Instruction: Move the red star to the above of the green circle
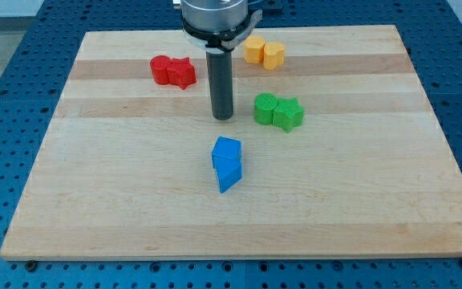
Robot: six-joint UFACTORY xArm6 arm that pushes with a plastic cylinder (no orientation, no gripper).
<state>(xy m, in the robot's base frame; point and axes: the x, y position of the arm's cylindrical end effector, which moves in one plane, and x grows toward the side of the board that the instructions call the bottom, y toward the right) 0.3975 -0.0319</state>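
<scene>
The red star [182, 73] lies at the view's upper left, touching a red circle [162, 70] on its left. The green circle [265, 107] lies right of centre, touching a green star [289, 114] on its right. My tip [222, 117] stands on the board between the two pairs. It is just left of the green circle, and below and to the right of the red star. It touches no block.
Two yellow blocks [254, 49] [274, 54] touch each other at the view's top, above the green pair. Two blue blocks [226, 151] [229, 172] touch each other below my tip. The wooden board [95, 201] lies on a blue perforated table.
</scene>
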